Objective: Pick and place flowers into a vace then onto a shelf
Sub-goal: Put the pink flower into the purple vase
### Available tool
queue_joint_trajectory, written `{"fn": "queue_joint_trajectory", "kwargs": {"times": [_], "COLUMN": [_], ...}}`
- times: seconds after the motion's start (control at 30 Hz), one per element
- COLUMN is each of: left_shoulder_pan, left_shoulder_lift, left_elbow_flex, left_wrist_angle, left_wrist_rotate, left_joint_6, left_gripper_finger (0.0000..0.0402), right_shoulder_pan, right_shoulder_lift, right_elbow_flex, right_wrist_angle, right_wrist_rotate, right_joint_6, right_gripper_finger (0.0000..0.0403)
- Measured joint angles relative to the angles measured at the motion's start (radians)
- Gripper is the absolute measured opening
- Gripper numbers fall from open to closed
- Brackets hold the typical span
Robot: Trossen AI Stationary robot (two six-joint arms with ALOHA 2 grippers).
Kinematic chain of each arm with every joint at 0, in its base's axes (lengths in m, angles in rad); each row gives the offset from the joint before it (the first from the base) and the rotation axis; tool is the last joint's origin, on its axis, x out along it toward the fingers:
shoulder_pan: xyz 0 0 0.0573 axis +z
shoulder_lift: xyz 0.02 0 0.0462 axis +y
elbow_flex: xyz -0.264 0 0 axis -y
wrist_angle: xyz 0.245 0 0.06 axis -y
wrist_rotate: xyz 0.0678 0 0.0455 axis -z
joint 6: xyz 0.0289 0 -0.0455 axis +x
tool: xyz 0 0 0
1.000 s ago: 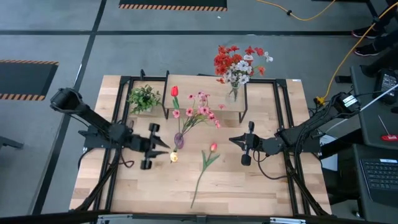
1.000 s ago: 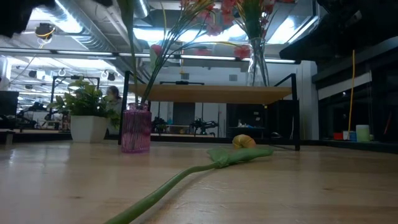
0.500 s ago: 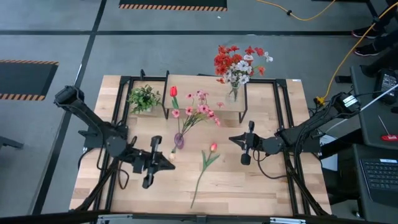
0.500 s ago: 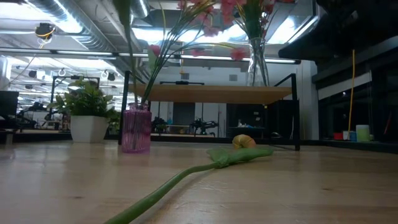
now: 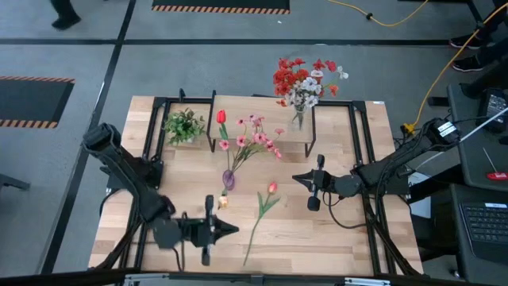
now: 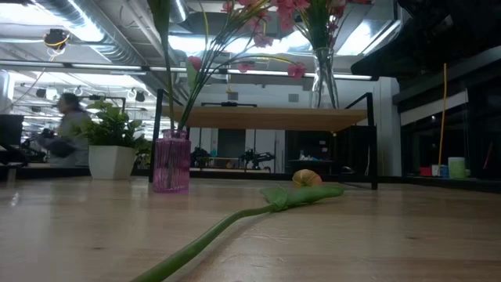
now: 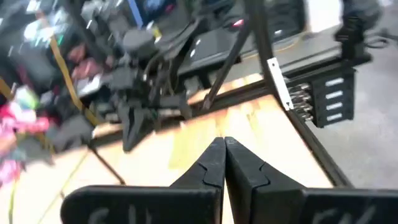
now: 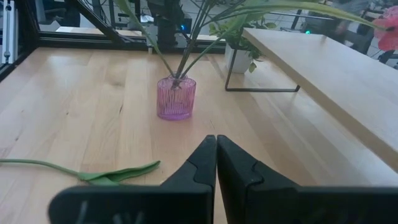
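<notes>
A pink ribbed vase point(image 5: 228, 179) point(image 8: 176, 98) point(image 6: 171, 162) stands upright on the table and holds a red tulip and a pink spray. A single tulip point(image 5: 261, 210) lies flat on the wood to its right, bloom point(image 5: 272, 188) toward the far edge; its stem point(image 6: 211, 235) shows in the low view. A clear vase of red and white flowers point(image 5: 302, 83) stands on the shelf point(image 5: 294, 144). My left gripper point(image 5: 232, 229) is shut, near the table's near edge, left of the tulip's stem. My right gripper point(image 5: 298, 179) is shut, right of the tulip's bloom.
A small green plant in a white pot point(image 5: 184, 125) point(image 6: 110, 149) stands left of the shelf. A small yellowish thing point(image 5: 223, 202) lies just near of the pink vase. Black frame rails run along both table sides. A person point(image 6: 69, 129) shows in the room behind.
My left gripper has swung away from the pink vase toward the table's near edge and a little to the right, closing as it went. The small yellowish thing it hovered by lies in the open. A person has walked left from behind the plant in the background of the low view.
</notes>
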Motion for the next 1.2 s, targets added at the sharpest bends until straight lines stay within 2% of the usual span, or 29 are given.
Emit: {"fn": "queue_joint_trajectory", "kwargs": {"times": [0.17, 0.43, 0.7, 0.9, 1.03, 1.2], "left_shoulder_pan": [-0.031, 0.01, 0.042, 0.01, 0.017, 0.047], "left_shoulder_lift": [0.135, 0.313, 0.418, 0.443, 0.454, 0.484], "left_elbow_flex": [0.158, 0.342, 0.423, 0.433, 0.433, 0.433], "left_wrist_angle": [-0.132, -0.264, -0.528, -0.615, -0.629, -0.63], "left_wrist_rotate": [-0.093, -0.111, -0.087, -0.084, -0.075, 0.006], "left_joint_6": [-0.188, -0.429, -0.742, -0.923, -0.974, -0.993], "left_gripper_finger": [0.0002, 0.0002, 0.0002, 0.0001, 0.0002, 0.0002], "right_shoulder_pan": [0.0, 0.0, 0.0, 0.0, 0.0, 0.0], "right_shoulder_lift": [0.0, 0.0, 0.0, 0.0, 0.0, 0.0], "right_elbow_flex": [0.0, 0.0, 0.0, 0.0, 0.0, 0.0], "right_wrist_angle": [-0.001, -0.004, -0.037, -0.088, -0.095, -0.098], "right_wrist_rotate": [-0.001, -0.001, -0.002, -0.002, -0.002, -0.002], "right_joint_6": [0.0, 0.001, 0.008, 0.008, 0.007, 0.009], "right_gripper_finger": [0.0016, 0.0016, 0.0016, 0.0016, 0.0016, 0.0016]}}
